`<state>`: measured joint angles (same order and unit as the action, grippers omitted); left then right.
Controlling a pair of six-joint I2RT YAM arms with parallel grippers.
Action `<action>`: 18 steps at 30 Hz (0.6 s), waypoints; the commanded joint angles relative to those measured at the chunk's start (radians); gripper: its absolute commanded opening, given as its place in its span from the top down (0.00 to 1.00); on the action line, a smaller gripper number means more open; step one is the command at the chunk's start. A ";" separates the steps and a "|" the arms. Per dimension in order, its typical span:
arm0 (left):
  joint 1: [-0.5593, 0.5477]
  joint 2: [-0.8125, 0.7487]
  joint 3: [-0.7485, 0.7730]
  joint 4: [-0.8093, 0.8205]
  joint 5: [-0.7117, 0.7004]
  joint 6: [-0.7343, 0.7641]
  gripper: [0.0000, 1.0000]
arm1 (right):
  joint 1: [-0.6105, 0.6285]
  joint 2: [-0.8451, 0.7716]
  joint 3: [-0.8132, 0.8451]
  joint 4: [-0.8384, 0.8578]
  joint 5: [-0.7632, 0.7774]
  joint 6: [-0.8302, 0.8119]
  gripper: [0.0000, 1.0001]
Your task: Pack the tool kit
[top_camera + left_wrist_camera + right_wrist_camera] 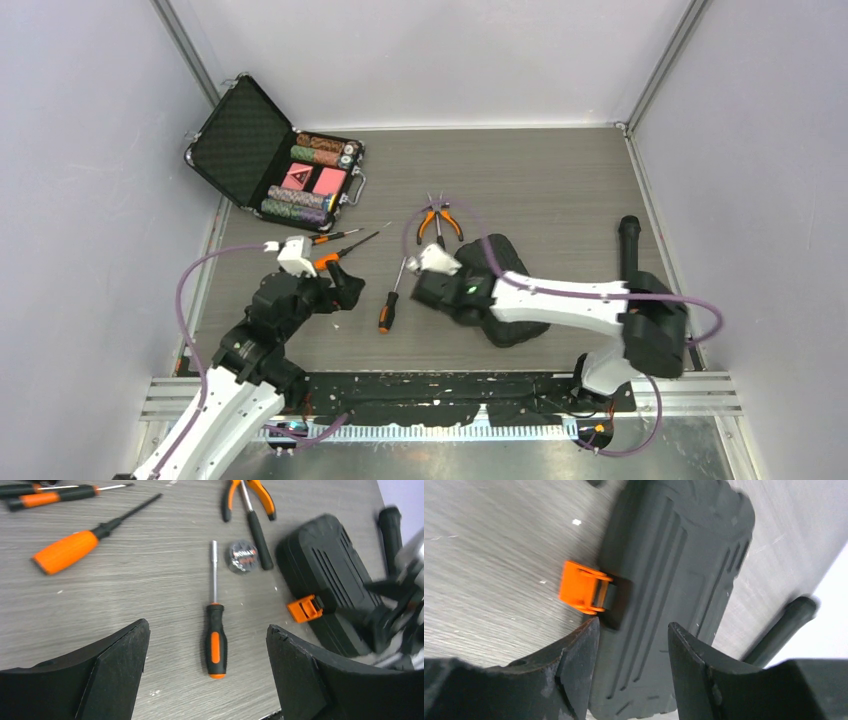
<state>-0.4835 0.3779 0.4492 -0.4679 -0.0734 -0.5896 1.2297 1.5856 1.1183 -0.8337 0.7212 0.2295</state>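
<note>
The tool kit (512, 290) is a black ribbed case lying shut on the table, with its orange latch (581, 587) flipped outward. Over the case's left edge hovers my right gripper (443, 292), which in its wrist view (633, 642) stands open above the lid with nothing between the fingers. An orange-and-black screwdriver (215, 640) lies loose left of the case. My left gripper (207, 627) is open to the left of that handle, seen from the top (345, 288). Pliers (438, 220) and a big orange-handled screwdriver (67, 550) lie further back.
A metal-edged briefcase (240, 135) of chips and red cards stands open at the back left. Two thin screwdrivers (50, 496) and a small black roll (242, 556) lie on the table. A black rod lies right of the case.
</note>
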 commanded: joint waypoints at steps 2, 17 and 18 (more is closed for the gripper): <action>-0.090 0.141 0.019 0.229 0.159 0.134 0.12 | -0.251 -0.317 -0.160 0.141 -0.258 0.072 0.39; -0.490 0.815 0.266 0.586 0.178 0.523 0.10 | -1.112 -0.606 -0.504 0.487 -1.157 0.179 0.24; -0.504 0.860 0.289 0.595 0.184 0.538 0.09 | -1.122 -0.598 -0.513 0.515 -1.178 0.191 0.24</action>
<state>-0.9436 1.1248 0.6380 -0.0036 0.0589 -0.1642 0.1623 0.9623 0.6495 -0.4614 -0.1986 0.3611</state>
